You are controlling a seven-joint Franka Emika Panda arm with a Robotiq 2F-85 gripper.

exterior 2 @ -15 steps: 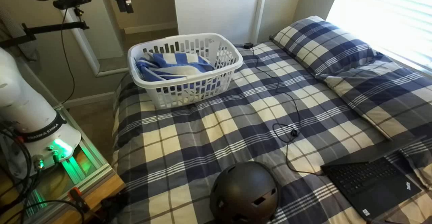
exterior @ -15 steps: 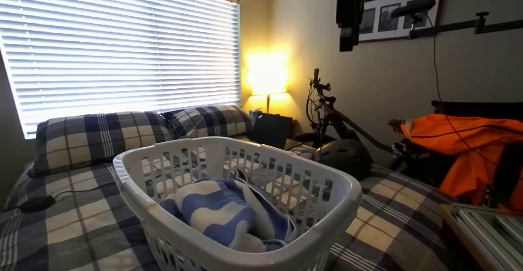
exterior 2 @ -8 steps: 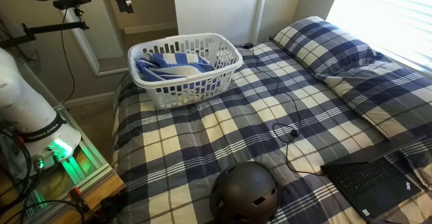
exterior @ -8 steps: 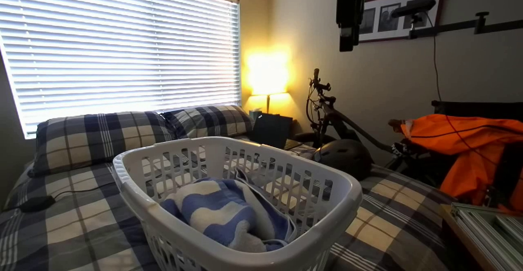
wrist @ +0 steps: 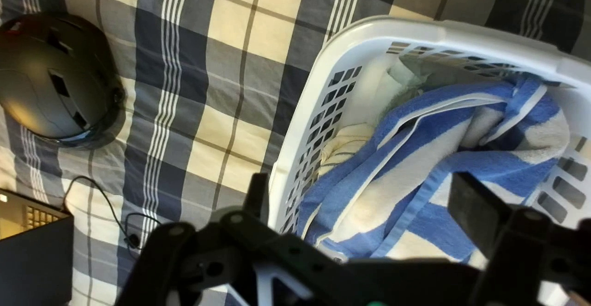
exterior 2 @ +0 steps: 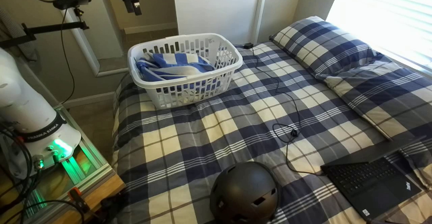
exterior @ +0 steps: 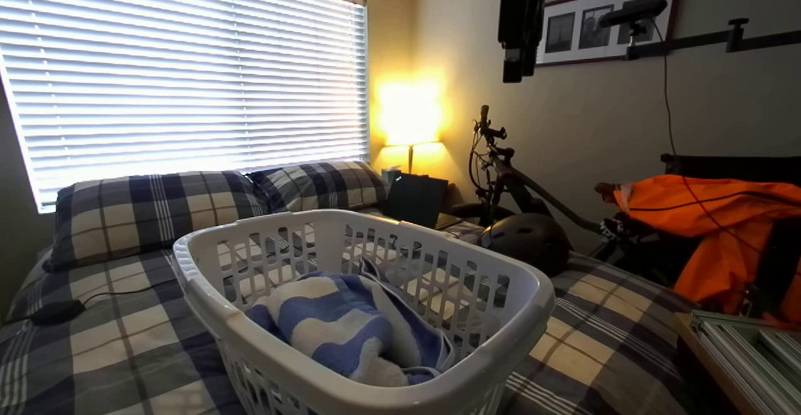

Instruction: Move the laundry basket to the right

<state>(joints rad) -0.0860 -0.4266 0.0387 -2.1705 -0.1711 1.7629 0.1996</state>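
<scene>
Laundry basket [exterior 2: 188, 78] well apart from the helmet [exterior 2: 243, 192]; my tool [wrist: 368, 199] spread wide, holding nothing.
The basket stands upright on the plaid-covered bed [exterior 2: 202, 126], and I expect it to be light but bulky: slotted plastic that gives a little when squeezed, tough rather than fragile. The smooth rolled rim [wrist: 305, 112] could slip, so I would take its helmet-facing stretch, which the wrist view shows between my fingers [wrist: 478, 204], one finger inside and one outside, keeping clear of the striped towel [wrist: 415, 158], too soft and loose to carry the load. Held by one wall, the basket will probably tip, so I favour dragging over lifting. If right means the robot's own, the pull runs toward the helmet.
</scene>
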